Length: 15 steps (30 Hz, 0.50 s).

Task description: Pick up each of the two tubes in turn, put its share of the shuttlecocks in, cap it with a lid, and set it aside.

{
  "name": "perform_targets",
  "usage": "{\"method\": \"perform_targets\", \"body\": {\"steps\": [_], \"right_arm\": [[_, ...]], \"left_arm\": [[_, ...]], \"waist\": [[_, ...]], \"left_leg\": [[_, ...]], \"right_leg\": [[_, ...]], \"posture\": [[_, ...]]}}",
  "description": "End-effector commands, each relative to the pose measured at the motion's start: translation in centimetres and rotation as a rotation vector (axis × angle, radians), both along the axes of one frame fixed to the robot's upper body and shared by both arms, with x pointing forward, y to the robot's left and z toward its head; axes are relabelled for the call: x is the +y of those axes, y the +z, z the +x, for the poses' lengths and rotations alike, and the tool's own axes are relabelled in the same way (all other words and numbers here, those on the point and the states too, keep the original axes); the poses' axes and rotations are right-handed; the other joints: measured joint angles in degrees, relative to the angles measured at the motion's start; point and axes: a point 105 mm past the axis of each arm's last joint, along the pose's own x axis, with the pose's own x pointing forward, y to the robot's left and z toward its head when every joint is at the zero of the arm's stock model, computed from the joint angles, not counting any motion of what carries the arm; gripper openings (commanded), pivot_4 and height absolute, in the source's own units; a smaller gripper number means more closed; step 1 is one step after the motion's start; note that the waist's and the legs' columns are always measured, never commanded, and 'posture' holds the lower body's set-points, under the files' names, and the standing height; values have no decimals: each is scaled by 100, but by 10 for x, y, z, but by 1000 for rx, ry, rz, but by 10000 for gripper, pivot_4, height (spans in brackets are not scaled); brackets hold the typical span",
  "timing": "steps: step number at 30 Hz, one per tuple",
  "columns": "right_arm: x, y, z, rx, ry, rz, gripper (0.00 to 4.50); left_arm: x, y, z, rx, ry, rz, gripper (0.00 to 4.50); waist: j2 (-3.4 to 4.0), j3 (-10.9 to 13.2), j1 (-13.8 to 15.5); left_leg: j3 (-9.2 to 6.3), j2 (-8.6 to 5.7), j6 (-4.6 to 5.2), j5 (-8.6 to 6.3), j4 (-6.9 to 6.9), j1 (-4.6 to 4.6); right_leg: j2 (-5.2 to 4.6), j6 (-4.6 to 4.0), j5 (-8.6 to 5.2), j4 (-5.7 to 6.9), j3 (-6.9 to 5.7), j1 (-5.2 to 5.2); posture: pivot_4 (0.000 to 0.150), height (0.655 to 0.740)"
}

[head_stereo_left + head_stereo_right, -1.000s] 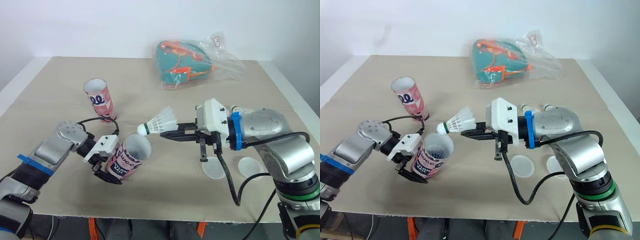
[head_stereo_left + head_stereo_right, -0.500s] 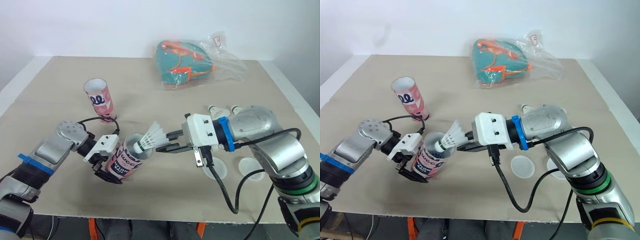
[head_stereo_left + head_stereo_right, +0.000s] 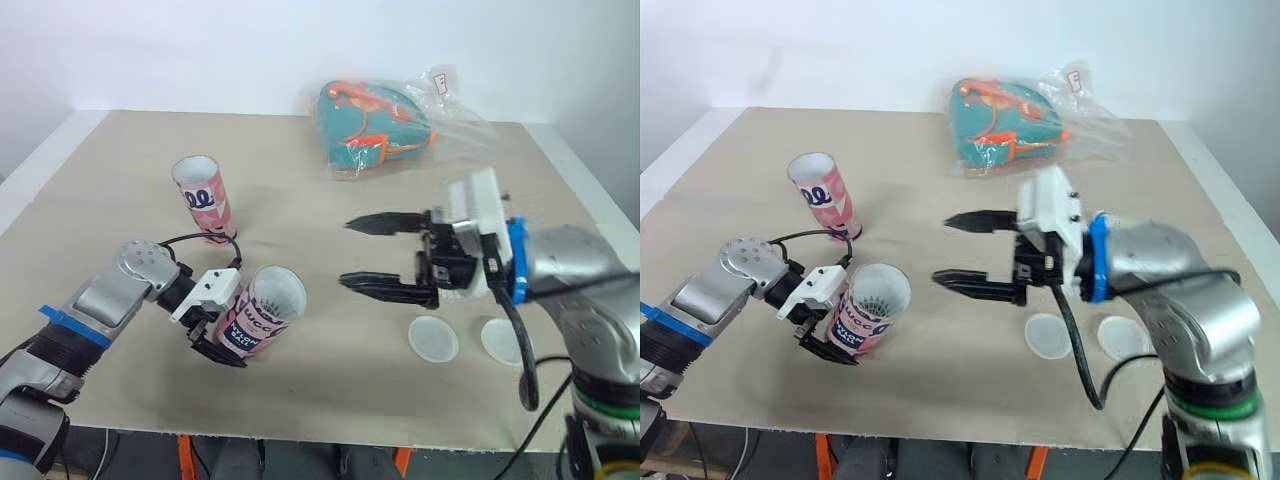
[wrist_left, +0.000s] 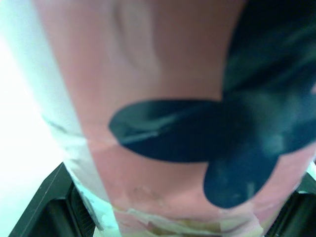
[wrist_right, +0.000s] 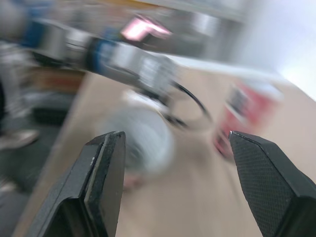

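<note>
1. Currently you are early in the task: neither tube is capped and neither is set aside.
2. The left gripper (image 3: 213,335) is clamped on the held tube (image 3: 262,310) low on its body. The tube is tilted, with its open mouth turned toward the right gripper (image 3: 345,252).
3. The mouth looks pale inside; you cannot tell whether a shuttlecock sits in it.
4. The right gripper hangs beside the held tube's mouth, apart from it. Its fingers are spread wide with nothing between them.
5. The second tube (image 3: 203,198) stands upright and open behind the held tube.
6. The near lid (image 3: 432,339) and far lid (image 3: 500,340) lie flat past the right gripper from the held tube, just apart from each other.
7. Likely left to do: finish filling the held tube, cap it and park it, then repeat with the second tube.
8. The held tube sits near the table's (image 3: 120,160) front edge, and both lids lie along that edge, so watch for slips there.
9. You have open room on the bare table from the held tube toward the bag (image 3: 375,128), which is well apart.
</note>
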Motion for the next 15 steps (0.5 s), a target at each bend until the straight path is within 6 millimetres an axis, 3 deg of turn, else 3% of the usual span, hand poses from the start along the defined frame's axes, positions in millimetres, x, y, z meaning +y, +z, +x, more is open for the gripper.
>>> {"method": "perform_targets", "body": {"steps": [1,8,15], "right_arm": [[-26,-8,-15,-29,-216,59,35949],[-66,-46,-32,79,-585,130,35949],[-103,-87,-10,194,-897,178,35949]], "left_arm": [[0,2,-1,-10,-1,-1,36560],[-6,3,5,-11,-15,-8,36560],[-14,4,12,-20,-39,-11,36560]], "waist": [[-1,0,16],[-3,1,-18],[-13,0,-41]], "left_leg": [[-5,0,0,0,-4,0],[-9,0,0,0,4,1],[1,-1,-3,44,10,15]], "right_leg": [[0,-1,-3,0,-5,2],[1,26,-12,1,-7,6],[0,12,7,0,9,17]], "posture": [[1500,7400],[1500,7400],[1500,7400]]}}
